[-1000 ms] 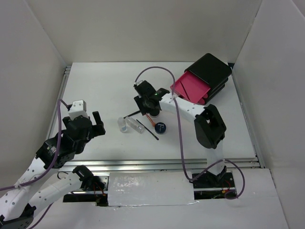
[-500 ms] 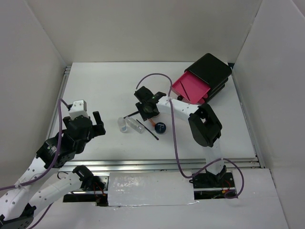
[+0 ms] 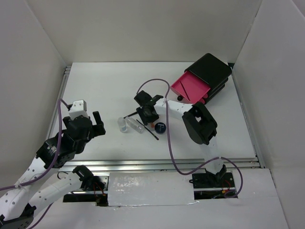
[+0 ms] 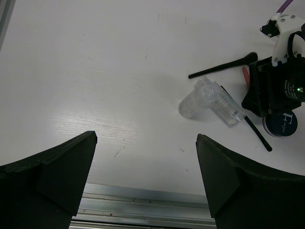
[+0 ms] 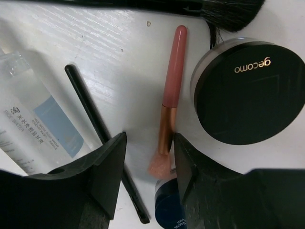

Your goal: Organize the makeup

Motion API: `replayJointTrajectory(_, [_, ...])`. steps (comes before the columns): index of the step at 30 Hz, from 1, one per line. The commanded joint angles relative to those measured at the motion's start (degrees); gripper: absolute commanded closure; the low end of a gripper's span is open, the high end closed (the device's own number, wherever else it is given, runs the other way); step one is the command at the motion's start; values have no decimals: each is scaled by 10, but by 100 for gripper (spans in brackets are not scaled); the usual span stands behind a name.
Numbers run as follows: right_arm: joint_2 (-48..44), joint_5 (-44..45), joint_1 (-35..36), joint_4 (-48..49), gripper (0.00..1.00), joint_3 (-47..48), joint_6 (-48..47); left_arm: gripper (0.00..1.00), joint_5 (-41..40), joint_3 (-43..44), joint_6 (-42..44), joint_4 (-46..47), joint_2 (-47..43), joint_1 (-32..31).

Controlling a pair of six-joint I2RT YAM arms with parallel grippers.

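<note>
Pink brush (image 5: 171, 71) points bristles-first (handle away) at right claw (image 5: 148, 141).

White table (image 3: 95, 86), clear vial (image 4: 193, 102) beside tube (image 4: 226, 107), black pencil (image 4: 257, 134), dark-blue compact (image 3: 160, 128), pink brush (image 5: 167, 105), black compact (image 5: 250, 90)

blue compact (image 5: 167, 210), in plain view
</note>
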Motion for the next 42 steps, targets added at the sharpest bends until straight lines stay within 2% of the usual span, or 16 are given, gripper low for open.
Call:
replayJointTrajectory(1, [7, -12, -5, 13, 49, 2, 5, 1, 2, 11, 3, 16, -4, -2])
replayJointTrajectory(3, [10, -17, -5, 13, 55, 5, 4, 1, 2, 11, 3, 16, -4, -2])
replayJointTrajectory(4, [10, -19, -5, 12, 67, 5, 3, 1, 2, 11, 3, 16, -4, -2])
replayJointTrajectory(7, [10, -27, -5, 11, 82, 5, 1, 1, 2, 11, 3, 16, -5, -2])
replayJointTrajectory(12, [-14, -18, -5, 19, 92, 1, 1, 1, 3, 11, 3, 17, -6, -2])
replayJointTrajectory(23, [-178, 45, -16, -22, 92, 34, -22, 1, 4, 11, 3, 16, -6, -2])
replayJointTrajectory(30, [-212, 152, -157, -85, 90, 65, -24, 0, 6, 10, 5, 18, -8, -2])
replayJointTrajectory(33, [-226, 160, -208, -87, 90, 60, -39, 1, 7, 10, 6, 19, -10, -2])
replayJointTrajectory(41, [-222, 150, -267, -73, 86, 50, -64, 1, 11, 10, 8, 19, -2, -2])
replayJointTrajectory(42, [-217, 146, -272, -74, 82, 53, -61, 1, 12, 10, 9, 21, -2, -2])
